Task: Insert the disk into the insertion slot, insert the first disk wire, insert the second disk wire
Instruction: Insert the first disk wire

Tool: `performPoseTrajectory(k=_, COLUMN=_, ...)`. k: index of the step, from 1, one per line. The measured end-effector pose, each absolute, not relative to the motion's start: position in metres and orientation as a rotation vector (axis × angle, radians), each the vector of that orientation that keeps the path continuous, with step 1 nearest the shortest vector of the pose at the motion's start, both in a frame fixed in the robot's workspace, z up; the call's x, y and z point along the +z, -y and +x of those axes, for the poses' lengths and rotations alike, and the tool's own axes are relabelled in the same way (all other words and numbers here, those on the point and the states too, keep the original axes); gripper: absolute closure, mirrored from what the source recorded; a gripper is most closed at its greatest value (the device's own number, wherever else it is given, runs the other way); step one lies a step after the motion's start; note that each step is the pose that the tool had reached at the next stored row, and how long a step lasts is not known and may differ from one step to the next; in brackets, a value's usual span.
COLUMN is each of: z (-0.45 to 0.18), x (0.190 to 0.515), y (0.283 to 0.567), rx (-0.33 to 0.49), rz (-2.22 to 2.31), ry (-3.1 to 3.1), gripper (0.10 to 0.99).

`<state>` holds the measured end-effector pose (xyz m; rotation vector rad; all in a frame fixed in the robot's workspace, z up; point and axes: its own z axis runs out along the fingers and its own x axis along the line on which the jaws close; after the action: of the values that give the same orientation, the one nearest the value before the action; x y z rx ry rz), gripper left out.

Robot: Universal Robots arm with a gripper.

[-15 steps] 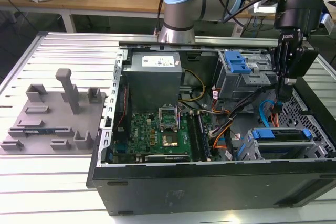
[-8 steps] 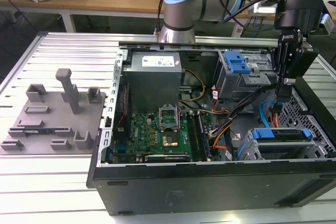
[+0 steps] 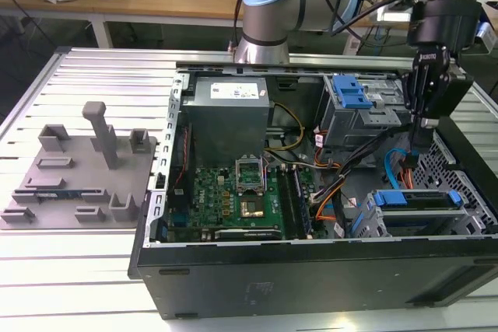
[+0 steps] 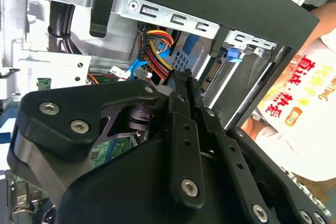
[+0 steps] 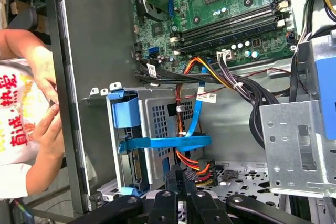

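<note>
Reading the exterior view as a clock face, operator: your slatted metal table (image 3: pixel 47 270) runs right across; on it the open black computer case (image 3: pixel 311 277) takes the centre and the three o'clock side; the arm (image 3: pixel 268 5) comes in from twelve. Out at nine o'clock lies a grey fixture plate (image 3: pixel 78 184), well apart from the work. Inside the case you have the power supply (image 3: pixel 229 114) toward eleven; the green motherboard (image 3: pixel 233 192) just below it toward seven; a taller cage with a blue latch (image 3: pixel 366 118) at one o'clock.

Down at four o'clock sits the insertion slot (image 3: pixel 420 219); the disk (image 3: pixel 412 199) is already inside it, blue carrier edge showing; the first wrist view gives you that same carrier tab (image 5: pixel 126 114) against the perforated cage wall (image 5: pixel 157 119).

Your gripper (image 3: pixel 424 126) hangs at two o'clock, between the two cages; in both wrist views (image 5: pixel 182 174) (image 4: pixel 181 80) its fingers are drawn close together; the tips are right at the end of the red, yellow and orange wire bundle (image 5: pixel 189 158); whether they pinch its connector, I cannot tell. A blue flat cable (image 5: pixel 168 142) loops across the slot's wall; a person's hand (image 5: pixel 50 124) waits outside the case.
</note>
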<state>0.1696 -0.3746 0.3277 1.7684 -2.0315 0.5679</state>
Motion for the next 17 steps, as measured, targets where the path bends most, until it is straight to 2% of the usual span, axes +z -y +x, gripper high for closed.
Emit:
performPoseTrajectory(k=12, z=0.170, x=0.340, y=0.395, rx=0.438, rz=1.845, ry=2.116, gripper=0.925)
performPoseTrajectory(k=17, z=0.170, x=0.341, y=0.411, rx=0.429, rz=1.850, ry=2.121, gripper=0.925)
